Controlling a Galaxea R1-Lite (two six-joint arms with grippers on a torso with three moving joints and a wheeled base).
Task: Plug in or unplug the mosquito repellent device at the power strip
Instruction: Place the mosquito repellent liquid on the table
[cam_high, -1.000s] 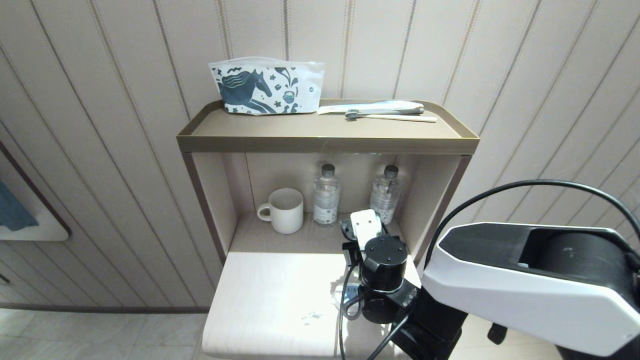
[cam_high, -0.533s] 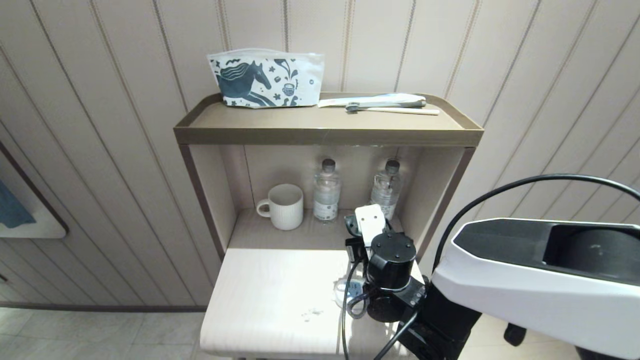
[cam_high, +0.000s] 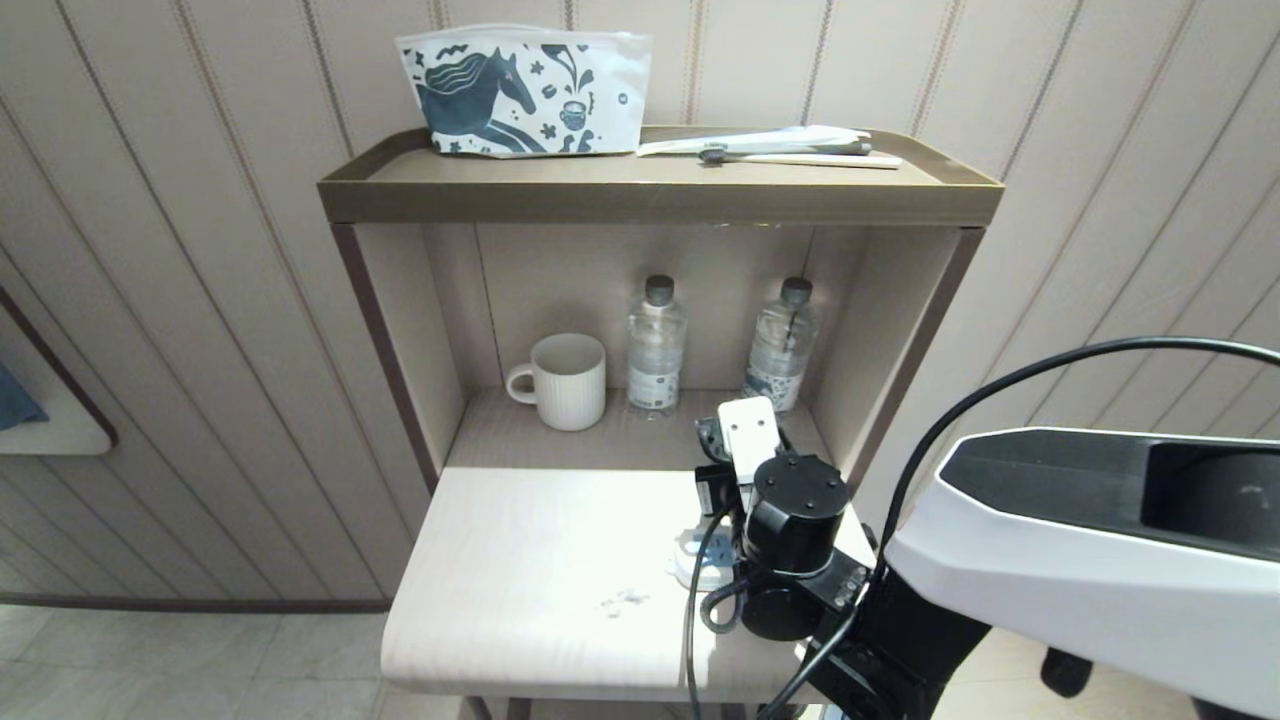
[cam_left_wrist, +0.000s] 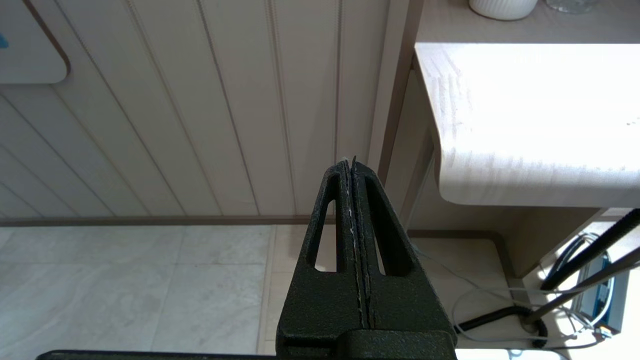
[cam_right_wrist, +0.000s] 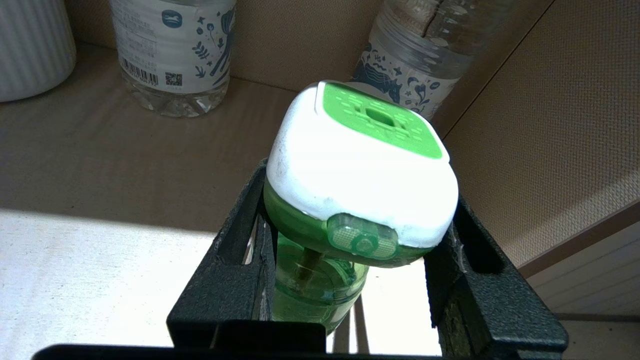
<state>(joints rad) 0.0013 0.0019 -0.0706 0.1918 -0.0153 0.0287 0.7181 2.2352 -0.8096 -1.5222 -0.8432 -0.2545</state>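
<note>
My right gripper (cam_right_wrist: 357, 192) is shut on the mosquito repellent device (cam_right_wrist: 360, 165), its black fingers (cam_right_wrist: 240, 240) pressing the white-and-green body from both sides. The small clear green bottle (cam_right_wrist: 310, 290) hangs beneath the body. In the head view the device (cam_high: 748, 430) is held above the pale table (cam_high: 540, 560), at the front of the lower shelf near the right-hand water bottle. The power strip (cam_high: 697, 560) shows only as a white end on the table, mostly hidden behind my right wrist. My left gripper (cam_left_wrist: 350, 165) is shut and empty, parked low beside the table's edge.
On the lower shelf stand a white ribbed mug (cam_high: 565, 380) and two clear water bottles (cam_high: 655, 345) (cam_high: 783, 345). On the top shelf (cam_high: 650, 195) lie a horse-print pouch (cam_high: 525, 90) and a toothbrush (cam_high: 790, 150). Cables (cam_left_wrist: 565, 290) lie on the floor under the table.
The whole head view has shifted: the camera has sunk and the shelf now sits higher in the picture. My right gripper still holds the device at the shelf's front.
</note>
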